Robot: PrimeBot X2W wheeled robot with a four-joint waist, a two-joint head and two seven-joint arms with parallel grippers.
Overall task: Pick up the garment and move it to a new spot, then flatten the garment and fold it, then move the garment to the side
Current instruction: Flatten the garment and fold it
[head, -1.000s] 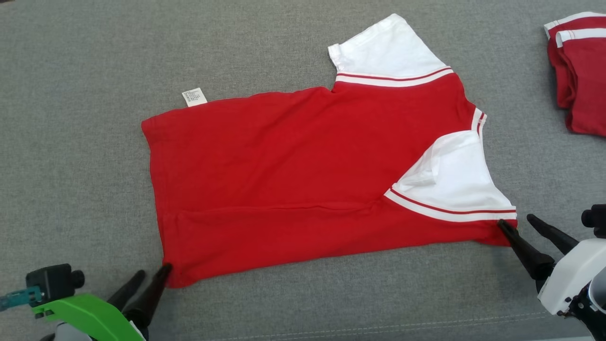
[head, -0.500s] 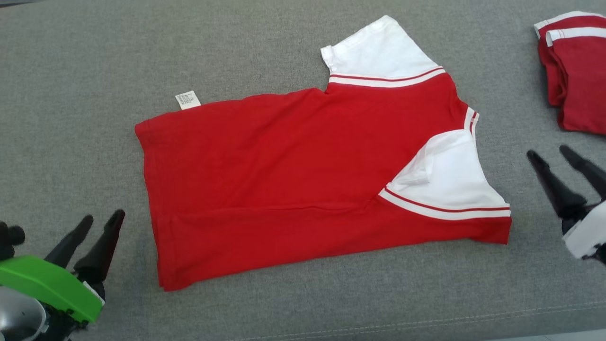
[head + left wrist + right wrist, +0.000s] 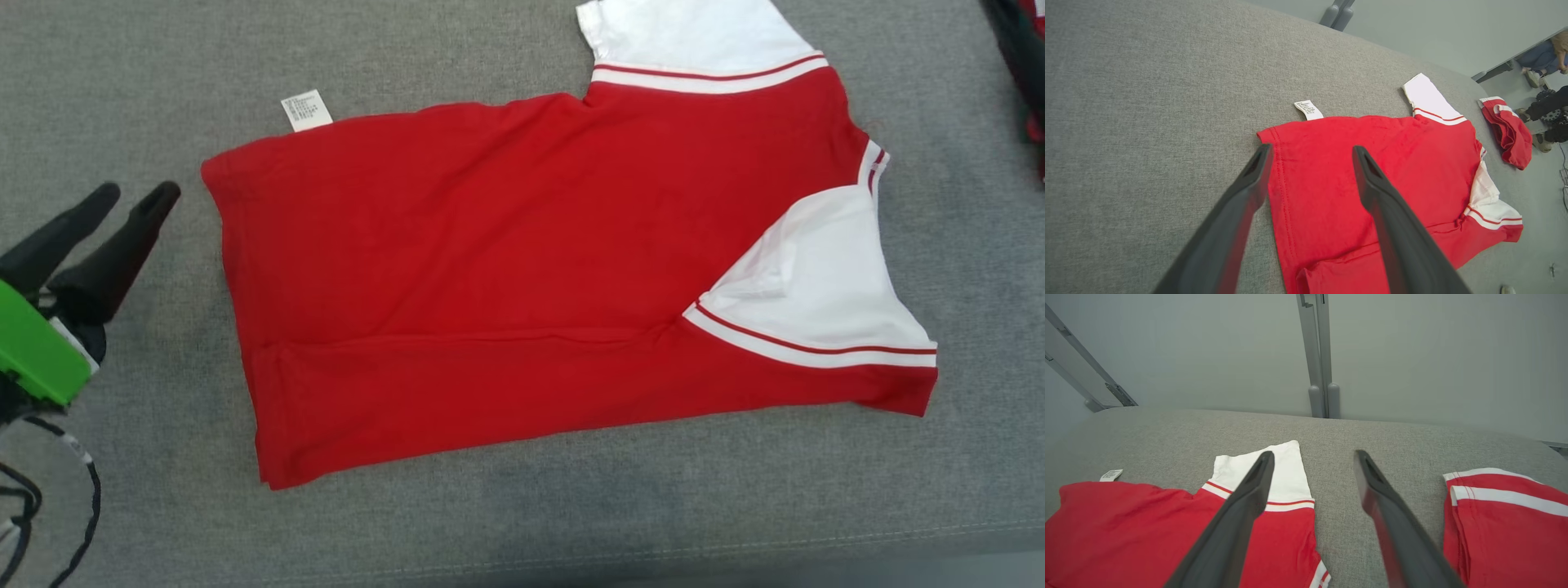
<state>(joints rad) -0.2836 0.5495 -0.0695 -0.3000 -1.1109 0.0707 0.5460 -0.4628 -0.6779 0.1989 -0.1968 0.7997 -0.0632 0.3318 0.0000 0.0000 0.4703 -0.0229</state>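
Right gripper jaws apart, red garment spread out, folded garment nearby

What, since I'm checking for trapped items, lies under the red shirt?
The red shirt lies on the grey fabric surface, which shows around it; a white label pokes out at its far edge. Anything beneath the cloth itself is covered.

Garment: soft matt red cloth, white cloth sleeves. Table: coarse grey woven fabric. Left hand fingers: matt black.

Grey fabric surface, 2nd folded red shirt — far rt
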